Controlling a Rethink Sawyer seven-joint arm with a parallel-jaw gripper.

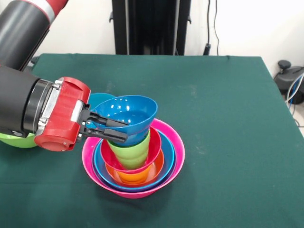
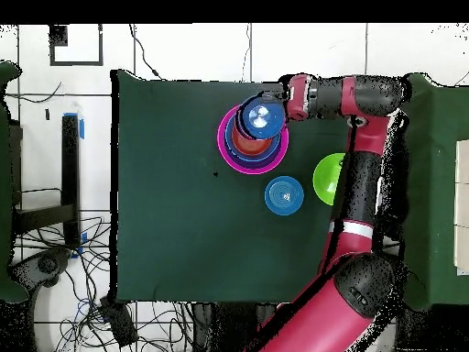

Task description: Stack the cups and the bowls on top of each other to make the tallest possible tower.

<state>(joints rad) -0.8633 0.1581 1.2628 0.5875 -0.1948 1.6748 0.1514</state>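
Bowls and a cup form the tower (image 1: 133, 161), which stands toward the near left of the green table (image 1: 228, 118) in the front view. Its base is the big pink bowl (image 1: 178, 156), sitting flat with its mouth up; nested inside it are a blue bowl (image 1: 168, 166), a red-pink bowl (image 1: 154, 147) and an orange bowl (image 1: 135, 176) showing low at the front. From the middle of these rises the lime green cup (image 1: 130, 152), mouth up so that its stepped shape widens upward, with its long axis close to vertical. Resting on the cup is a dark blue bowl (image 1: 128, 116), tilted so that its mouth faces up and toward the gripper, its rim higher on the right. The gripper (image 1: 116, 128) reaches in sideways from the left, its black fingers (image 1: 107, 122) clamped on the left rim of that dark blue bowl, one above the rim and one below it. Behind the gripper, a sky blue bowl (image 1: 97, 99) peeks out on the table, and a lime green bowl (image 1: 16, 140) shows at the left edge under the arm. In the overhead view the tower (image 2: 252, 137) sits near the table's far edge, with the sky blue bowl (image 2: 284, 195) and the lime green bowl (image 2: 327, 179) apart from it and nearer the robot's base.
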